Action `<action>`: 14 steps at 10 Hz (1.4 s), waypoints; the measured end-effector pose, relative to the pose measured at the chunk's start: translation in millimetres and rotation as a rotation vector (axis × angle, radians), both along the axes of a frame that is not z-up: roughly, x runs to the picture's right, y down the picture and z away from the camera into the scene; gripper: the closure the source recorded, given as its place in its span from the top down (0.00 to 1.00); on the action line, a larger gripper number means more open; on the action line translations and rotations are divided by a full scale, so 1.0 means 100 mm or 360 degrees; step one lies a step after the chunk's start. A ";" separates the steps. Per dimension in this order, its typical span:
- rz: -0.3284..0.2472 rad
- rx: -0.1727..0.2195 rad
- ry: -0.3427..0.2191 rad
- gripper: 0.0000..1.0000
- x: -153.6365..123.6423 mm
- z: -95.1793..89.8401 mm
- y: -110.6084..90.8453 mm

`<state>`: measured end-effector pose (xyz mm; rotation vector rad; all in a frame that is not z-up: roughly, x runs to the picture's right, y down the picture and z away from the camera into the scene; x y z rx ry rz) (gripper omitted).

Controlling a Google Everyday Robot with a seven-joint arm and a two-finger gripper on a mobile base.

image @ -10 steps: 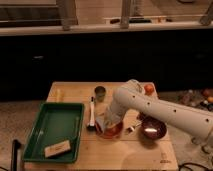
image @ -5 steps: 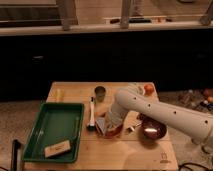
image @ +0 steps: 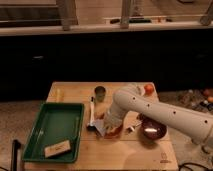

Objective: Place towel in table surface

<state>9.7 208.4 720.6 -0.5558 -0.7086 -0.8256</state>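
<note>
The towel (image: 101, 127) is a pale cloth held in my gripper over the wooden table (image: 75, 92), just right of the green tray, partly under my arm. My gripper (image: 111, 125) is at the end of the white arm (image: 160, 116), low over the middle of the table, right at the towel and beside a reddish object (image: 116, 132). The arm hides part of the towel.
A green tray (image: 54, 127) holds a tan block (image: 57, 148) at the left. A metal cup (image: 100, 92) stands at the back middle. A white utensil (image: 91, 116) with a black end lies beside the tray. A dark red bowl (image: 151, 131) sits right, and an orange ball (image: 148, 89) at the back right.
The arm and gripper have shifted slightly down and left with the towel. The other objects have not moved.
</note>
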 end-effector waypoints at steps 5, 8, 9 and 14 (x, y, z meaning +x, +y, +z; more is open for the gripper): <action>-0.0177 0.0006 -0.0165 0.00 -0.22 -0.21 0.16; -0.0247 -0.0016 -0.0209 0.00 -0.31 -0.28 0.30; -0.0267 -0.0024 -0.0219 0.00 -0.35 -0.30 0.35; -0.0305 -0.0052 -0.0241 0.00 -0.46 -0.38 0.57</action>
